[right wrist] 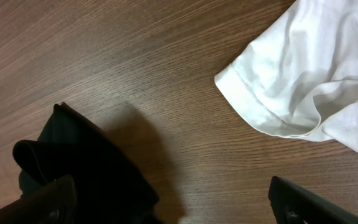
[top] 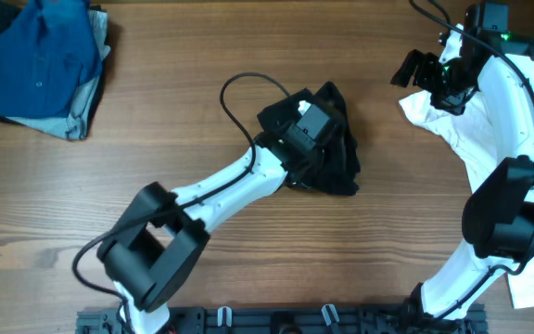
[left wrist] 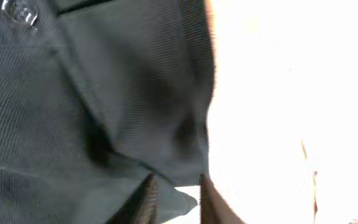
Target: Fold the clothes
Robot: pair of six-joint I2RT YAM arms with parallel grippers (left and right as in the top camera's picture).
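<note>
**Black T-shirt crumpled under the left gripper**

Cloth lies between its narrowly parted fingers; whether they clamp it cannot be told. Right gripper, jaws wide apart, hangs well clear of the shirt. Folding seems barely begun; next, the heap likely needs spreading flat on the tabletop.

I see the black tee, plain but for small white lettering. Left of it, a deep blue shirt covers a pale grey-blue cloth. Right of it, a plain white tee. The table is brown, wood-grained.
</note>
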